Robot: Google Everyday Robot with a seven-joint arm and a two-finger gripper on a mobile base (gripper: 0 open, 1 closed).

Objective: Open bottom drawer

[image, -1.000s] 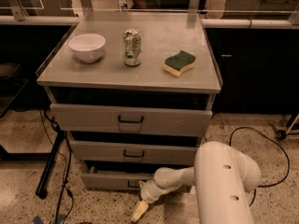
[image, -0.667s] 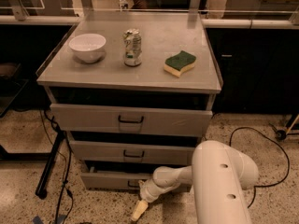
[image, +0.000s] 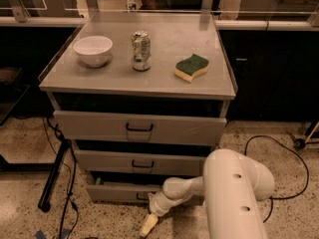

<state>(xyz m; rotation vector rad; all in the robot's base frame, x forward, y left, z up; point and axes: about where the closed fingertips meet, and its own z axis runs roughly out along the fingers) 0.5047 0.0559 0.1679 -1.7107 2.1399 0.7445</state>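
Note:
The bottom drawer [image: 114,191] is the narrowest grey front, lowest in the cabinet, and it stands out a little with a dark gap above it. Its small black handle [image: 141,197] is partly hidden behind my wrist. My gripper [image: 149,225] hangs just below and in front of the drawer's front, near its middle, pointing down towards the floor. My white arm [image: 232,193] reaches in from the lower right.
The middle drawer [image: 142,162] and wide top drawer [image: 139,127] are above. A white bowl [image: 93,50], a can [image: 141,50] and a green-yellow sponge [image: 191,66] sit on the cabinet top [image: 164,36]. Cables [image: 67,193] and a black leg [image: 52,178] lie at the left.
The white arm has shifted slightly to the left. The gripper stays by the bottom drawer's front, and the drawer looks the same.

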